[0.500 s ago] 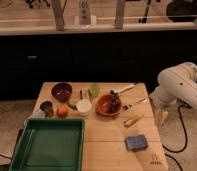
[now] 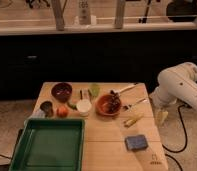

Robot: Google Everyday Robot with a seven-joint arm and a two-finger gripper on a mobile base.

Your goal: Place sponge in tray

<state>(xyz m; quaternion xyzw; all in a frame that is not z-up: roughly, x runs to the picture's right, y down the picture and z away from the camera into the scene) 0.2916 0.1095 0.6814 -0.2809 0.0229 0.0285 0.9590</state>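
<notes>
- Sponge (image 2: 136,142): blue, lying flat on the wooden surface (image 2: 107,135) towards the front right corner, touching nothing; not yet in the tray
- Tray (image 2: 52,121): green, at the front left of the surface, nothing visible inside it; raised walls all round, so by my reading the sponge must be lifted over the right wall, not slid in
- Claw (image 2: 161,118): hangs below the white arm (image 2: 181,86), out past the right edge of the surface, behind and to the right of the sponge, apart from it; whether it is spread or pressed together I cannot tell; nothing seen in it
- Likely reason for that pose: held outside the edge, the arm stays away from the crockery and has an unobstructed reach to the sponge from the right
- Crowding is all in the back half: dark bowl (image 2: 61,91), green cup (image 2: 94,90), white cup (image 2: 83,106), orange bowl (image 2: 108,105), can (image 2: 46,108), a small orange fruit (image 2: 62,111)
- Nearest neighbour to the sponge: a yellow item (image 2: 133,120) just behind it, apart
- Open room: bare wood runs between the sponge and the tray's right wall, so a carry leftwards along the front looks free
- Edge risk: the sponge sits near the front and right edges; a sideways nudge could push it off, so a descent from above seems safer
</notes>
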